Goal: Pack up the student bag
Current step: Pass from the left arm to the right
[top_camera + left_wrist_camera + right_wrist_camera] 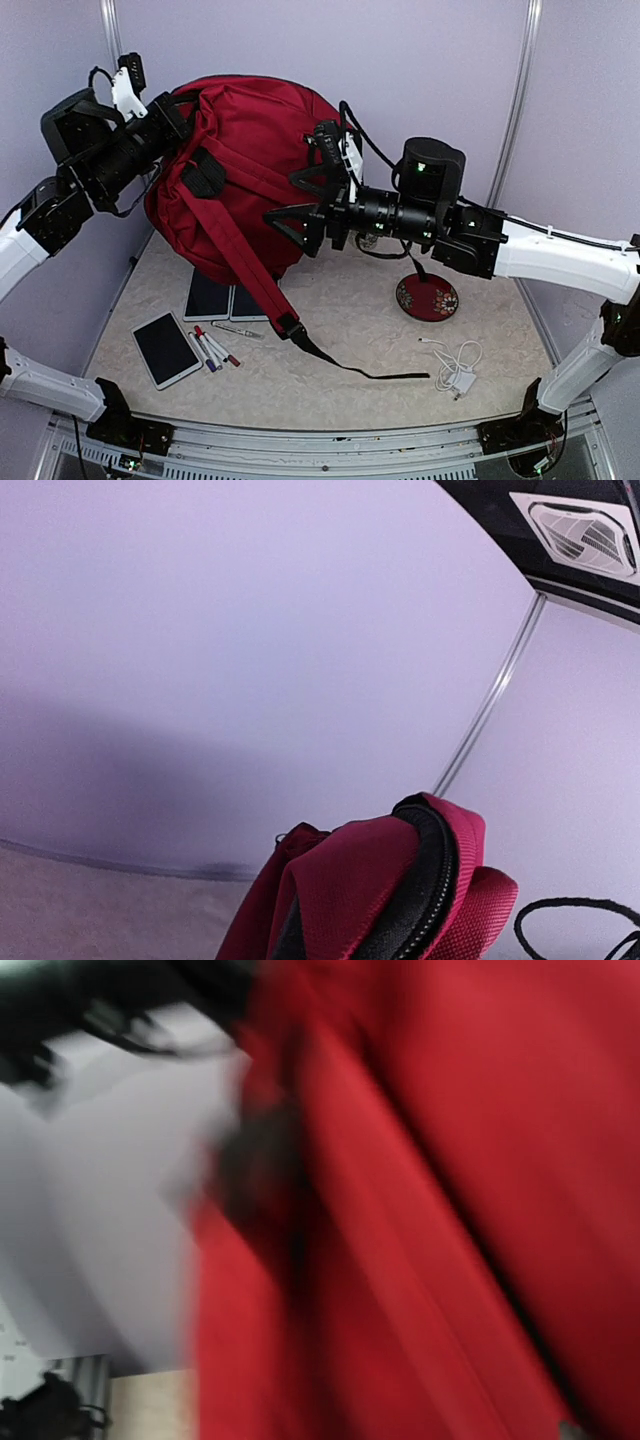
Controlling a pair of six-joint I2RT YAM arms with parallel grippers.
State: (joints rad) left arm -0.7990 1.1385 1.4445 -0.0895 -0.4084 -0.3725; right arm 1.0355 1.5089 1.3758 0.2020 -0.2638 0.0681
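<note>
**Lilac booth, red bag held up at back left**

Pale lilac walls [430, 60] enclose a beige table [350, 330]. From above, the student bag [250, 150] hangs from the left gripper at back left, strap side facing the camera. Its long axis slants from upper left to lower right, and one strap [255, 270] trails onto the table. The left gripper [168, 115] is clamped on the bag's upper-left edge. The right gripper [303, 200] is spread wide against the bag's right side.

The left wrist view shows bunched red fabric and a black zipper [430, 880] at the bottom, with no fingers visible.

The right wrist view is blurred and mostly filled with red fabric.
</note>
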